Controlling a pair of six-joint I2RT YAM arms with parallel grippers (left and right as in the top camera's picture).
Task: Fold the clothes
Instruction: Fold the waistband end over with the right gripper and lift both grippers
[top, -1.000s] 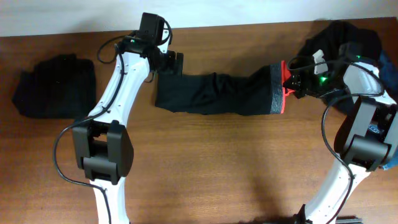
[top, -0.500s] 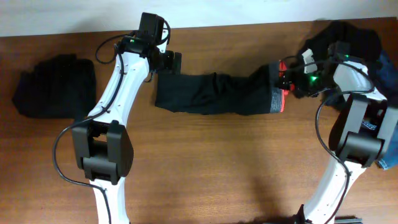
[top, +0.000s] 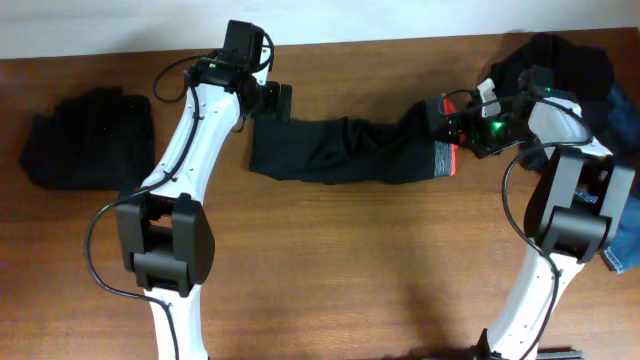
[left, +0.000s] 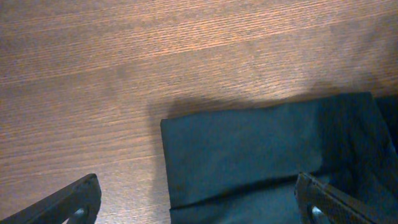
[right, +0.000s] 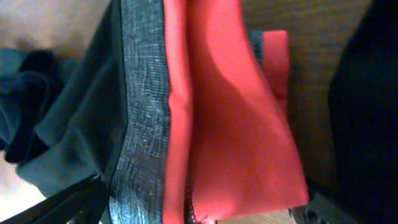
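Trousers (top: 340, 152) run lengthwise between 2 spread grippers: hem (left: 236, 149) under left gripper (top: 276, 101), waistband (right: 144, 106) under right gripper (top: 450, 118), neither pinching

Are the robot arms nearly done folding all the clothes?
Not yet. One black garment looks folded at the left. The black trousers lie stretched out, the open left gripper over the leg end and the open right gripper at the grey waistband. A dark pile waits at the right.
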